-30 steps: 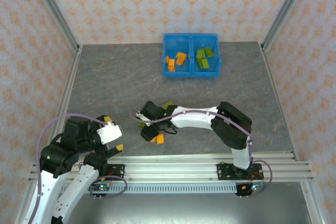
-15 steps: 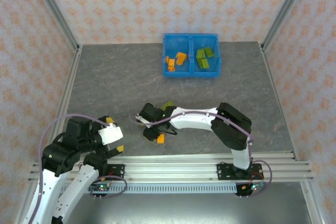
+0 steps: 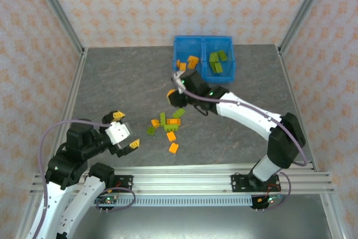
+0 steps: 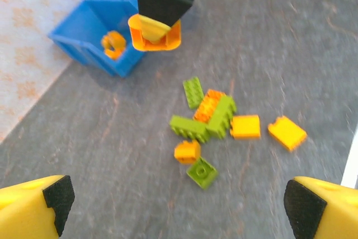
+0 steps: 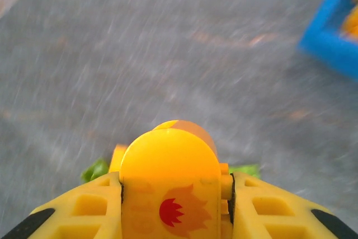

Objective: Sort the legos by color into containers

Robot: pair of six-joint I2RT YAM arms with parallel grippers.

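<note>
**Orange brick pinched, short of the bin**

The right tool [image 3: 177,98] pinches an orange brick [image 5: 168,166] between its pads. It hangs above the bench [image 3: 112,82], between the loose pile [image 4: 215,117] and the blue bin [image 3: 215,78]. The left tool [image 3: 126,130] is spread wide and carries nothing; it sits high at the near left, facing the pile.

The bin's left compartment [image 3: 187,47] holds orange bricks and the right compartment [image 3: 218,45] holds green ones. Eight or so bricks, both colours mixed, lie on the bench, several of them touching.

These bricks look light, rigid and smooth, so a pinch on a corner or on the studs could let one twist out. Two flat opposite sides, taken from above, look like the surest hold. The touching bricks leave little gap for fingers, so the outliers should be easier. A dropped brick would likely bounce, so a low release inside the compartment seems wise.

The bench is flat, grey and stone-patterned, and probably slick enough for a nudged brick to skid. Patterned walls [image 3: 168,4] close three sides, the bin sits near the far one, and there is open bench around the pile.
</note>
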